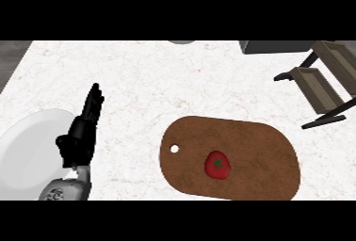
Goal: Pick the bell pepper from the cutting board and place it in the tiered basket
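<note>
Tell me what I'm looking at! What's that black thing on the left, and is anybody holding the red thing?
You are looking through a robot's eyes. The camera sits in its head and looks straight down at a kitchen counter. The black thing is the robot's left hand, on the end of a grey arm. Its fingers are straight, and it just rests there above a white plate. The robot's right hand does not show in the picture. The red thing is a bell pepper. Nobody holds it; it lies on the brown cutting board. At the top right stands a tiered basket, like little shelves. That is where the pepper should go.
</note>
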{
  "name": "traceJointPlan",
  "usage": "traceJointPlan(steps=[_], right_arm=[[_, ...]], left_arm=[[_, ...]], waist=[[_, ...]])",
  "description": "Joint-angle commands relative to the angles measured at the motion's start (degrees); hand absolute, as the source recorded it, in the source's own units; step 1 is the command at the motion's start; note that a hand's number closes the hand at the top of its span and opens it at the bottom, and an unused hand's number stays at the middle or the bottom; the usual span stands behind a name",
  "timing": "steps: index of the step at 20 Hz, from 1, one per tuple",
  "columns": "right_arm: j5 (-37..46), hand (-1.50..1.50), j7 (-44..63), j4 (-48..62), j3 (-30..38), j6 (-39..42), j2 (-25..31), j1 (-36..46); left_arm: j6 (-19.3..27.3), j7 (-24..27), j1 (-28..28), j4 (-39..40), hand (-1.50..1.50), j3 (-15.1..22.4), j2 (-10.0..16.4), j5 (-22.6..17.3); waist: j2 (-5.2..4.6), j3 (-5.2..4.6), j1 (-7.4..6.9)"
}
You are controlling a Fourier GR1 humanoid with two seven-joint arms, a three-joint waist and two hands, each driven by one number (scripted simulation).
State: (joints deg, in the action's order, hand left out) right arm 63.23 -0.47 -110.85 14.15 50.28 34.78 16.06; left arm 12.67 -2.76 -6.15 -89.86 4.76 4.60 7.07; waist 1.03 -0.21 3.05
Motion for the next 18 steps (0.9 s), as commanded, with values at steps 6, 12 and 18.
traceJointPlan(steps=[6, 12, 18], right_arm=[[-13.18, 1.5, 7.21, -7.43, 22.43, 23.73, 7.59, 20.43], [-18.95, 1.5, 13.02, 3.8, 24.7, 30.86, 17.6, 34.65], [-20.8, 1.5, 24.53, 16.99, 23.65, 28.65, 11.98, 49.24]], left_arm=[[-0.24, -2.26, -0.83, -2.47, 0.0, 1.88, -0.81, 0.92], [-1.61, -0.44, -0.36, -1.2, 0.0, 0.47, 0.14, -0.28], [-1.55, -1.23, -2.62, 0.41, 0.0, 2.04, -1.22, 0.7]], waist=[[-0.2, 0.04, -1.97], [-0.53, 0.01, -2.72], [-0.61, -0.12, -3.79]])
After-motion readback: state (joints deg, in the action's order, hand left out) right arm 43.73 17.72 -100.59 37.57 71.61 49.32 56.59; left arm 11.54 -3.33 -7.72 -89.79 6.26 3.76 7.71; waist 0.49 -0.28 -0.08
